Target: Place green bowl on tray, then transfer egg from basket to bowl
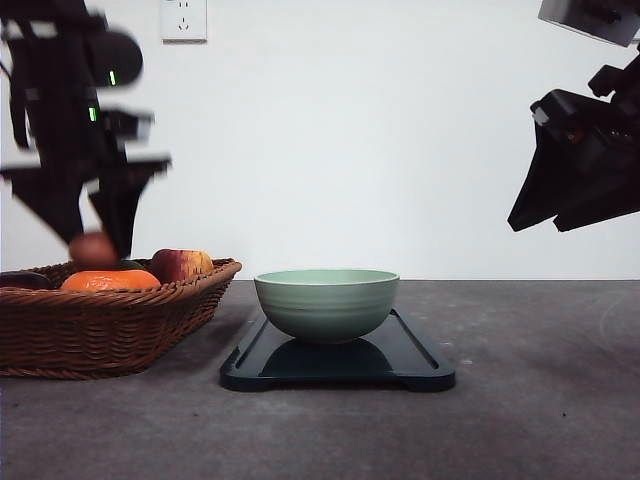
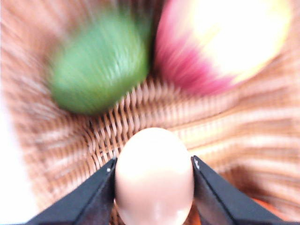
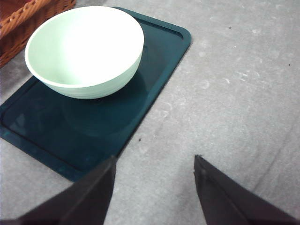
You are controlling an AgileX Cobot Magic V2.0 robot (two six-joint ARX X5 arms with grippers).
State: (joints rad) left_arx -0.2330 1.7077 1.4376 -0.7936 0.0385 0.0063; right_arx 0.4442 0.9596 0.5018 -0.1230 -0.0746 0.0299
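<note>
The pale green bowl (image 1: 326, 303) (image 3: 85, 49) stands upright on the dark tray (image 1: 420, 358) (image 3: 56, 136) in the middle of the table, and nothing lies in it. My left gripper (image 1: 95, 245) (image 2: 153, 173) hangs over the wicker basket (image 1: 100, 325) (image 2: 140, 117) at the left, shut on the tan egg (image 1: 93, 249) (image 2: 153, 176), which is lifted just above the basket's contents. My right gripper (image 1: 572, 195) (image 3: 154, 168) is raised high at the right, open and holding nothing, its fingers above bare table beside the tray.
In the basket lie a red-yellow apple (image 1: 181, 264) (image 2: 225, 42), an orange fruit (image 1: 110, 281), a green fruit (image 2: 98, 63) and a dark item (image 1: 22, 280) at the far left. A grey tabletop (image 1: 540, 400) stretches to the right of the tray. A wall socket (image 1: 183, 19) is behind.
</note>
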